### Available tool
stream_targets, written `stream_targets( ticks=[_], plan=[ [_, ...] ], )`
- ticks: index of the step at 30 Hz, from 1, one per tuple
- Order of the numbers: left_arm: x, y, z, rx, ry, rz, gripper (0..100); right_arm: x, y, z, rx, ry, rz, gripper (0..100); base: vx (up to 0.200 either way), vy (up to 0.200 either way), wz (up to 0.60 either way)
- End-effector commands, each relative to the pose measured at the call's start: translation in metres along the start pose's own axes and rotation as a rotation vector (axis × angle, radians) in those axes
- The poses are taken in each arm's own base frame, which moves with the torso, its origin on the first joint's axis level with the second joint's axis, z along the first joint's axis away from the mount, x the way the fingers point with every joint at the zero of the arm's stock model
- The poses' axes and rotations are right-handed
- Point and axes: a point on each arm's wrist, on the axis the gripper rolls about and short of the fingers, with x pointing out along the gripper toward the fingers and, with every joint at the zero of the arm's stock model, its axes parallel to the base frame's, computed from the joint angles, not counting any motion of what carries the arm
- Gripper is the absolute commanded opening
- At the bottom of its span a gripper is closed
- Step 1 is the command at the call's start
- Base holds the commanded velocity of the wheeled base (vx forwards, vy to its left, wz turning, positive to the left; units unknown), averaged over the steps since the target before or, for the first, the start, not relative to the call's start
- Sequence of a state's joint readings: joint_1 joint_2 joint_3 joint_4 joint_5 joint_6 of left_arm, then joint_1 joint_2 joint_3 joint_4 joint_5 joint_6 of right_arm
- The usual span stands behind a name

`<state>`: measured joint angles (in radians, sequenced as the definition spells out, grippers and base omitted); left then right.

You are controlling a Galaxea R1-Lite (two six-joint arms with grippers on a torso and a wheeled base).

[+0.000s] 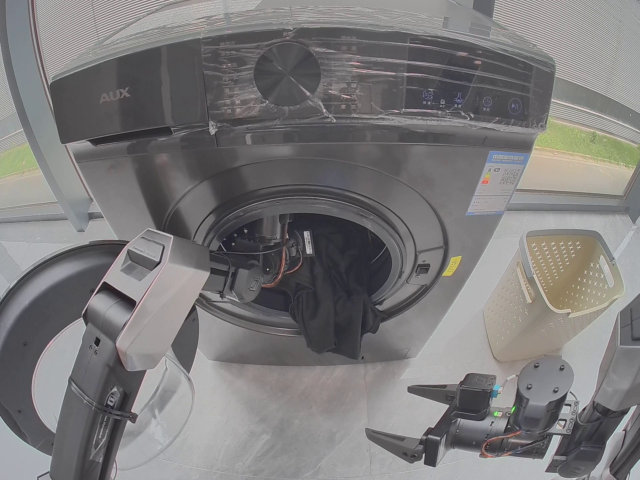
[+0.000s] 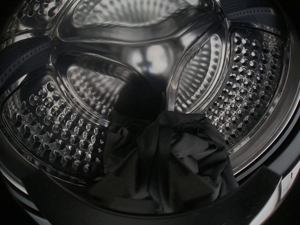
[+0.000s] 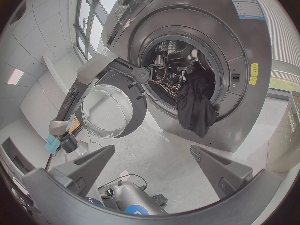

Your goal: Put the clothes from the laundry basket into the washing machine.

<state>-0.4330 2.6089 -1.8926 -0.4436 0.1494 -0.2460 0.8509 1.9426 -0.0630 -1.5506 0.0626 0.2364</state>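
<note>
A grey front-loading washing machine (image 1: pixel 300 168) stands with its round door (image 1: pixel 40 341) swung open to the left. A black garment (image 1: pixel 333 301) lies half in the drum and hangs out over the lower rim of the opening. From inside, the black garment (image 2: pixel 168 160) is bunched at the front of the steel drum (image 2: pixel 250 78). My left arm (image 1: pixel 153 288) extends through the opening, with its wrist (image 1: pixel 267 261) inside the drum beside the garment. My right gripper (image 1: pixel 388 411) hangs open and empty low over the floor, right of the machine front.
A cream perforated laundry basket (image 1: pixel 560 288) stands on the floor right of the machine; no clothes show in it. The open door's glass bowl (image 3: pixel 107 110) sticks out on the left. Grey floor tiles (image 1: pixel 300 408) lie between the right gripper and the machine.
</note>
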Motion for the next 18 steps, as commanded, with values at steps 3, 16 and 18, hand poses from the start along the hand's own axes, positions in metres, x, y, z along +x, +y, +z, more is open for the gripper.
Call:
stream_targets(
  ticks=[3, 16, 18],
  plan=[
    [-0.008, -0.008, -0.012, 0.011, 0.056, -0.02, 100, 0.0, 0.0, -0.001, 0.0, 0.004, -0.002, 100, 0.0, 0.0, 0.0],
    [-0.042, -0.035, -0.035, 0.049, 0.206, -0.159, 100, 0.0, -0.004, 0.001, 0.005, -0.004, -0.013, 100, 0.0, 0.0, 0.0],
    [-0.043, -0.04, -0.039, 0.055, 0.214, -0.171, 100, 0.0, -0.003, 0.001, 0.005, -0.006, -0.013, 100, 0.0, 0.0, 0.0]
  ],
)
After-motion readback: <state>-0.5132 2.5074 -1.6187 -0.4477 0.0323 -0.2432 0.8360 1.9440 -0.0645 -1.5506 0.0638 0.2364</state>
